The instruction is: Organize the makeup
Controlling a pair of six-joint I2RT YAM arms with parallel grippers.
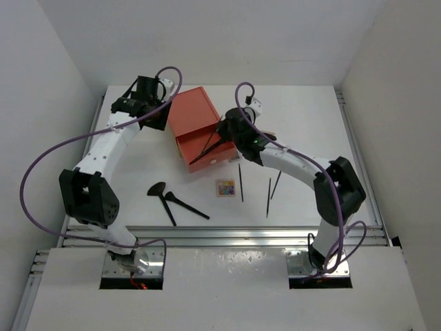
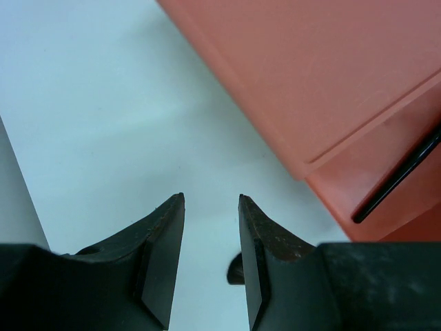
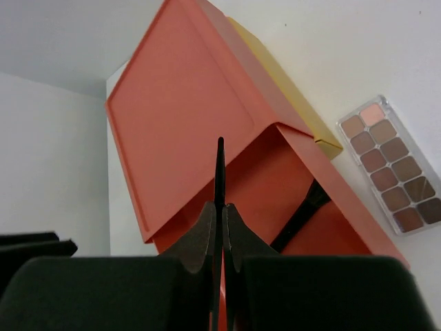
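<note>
Right wrist: right gripper (image 3: 220, 215) clamps a thin black stick (image 3: 220, 165); left gripper (image 2: 211, 207) apart, empty.

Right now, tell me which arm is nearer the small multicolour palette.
Right. The right fingers hold a stick over the box, just beyond the palette; left fingers sit beside the box's left edge.

Black fingers (image 2: 164, 241) apart over white table (image 2: 103, 103), orange box (image 2: 324, 62) at right, black stick (image 2: 400, 176) at its lower tray
</note>
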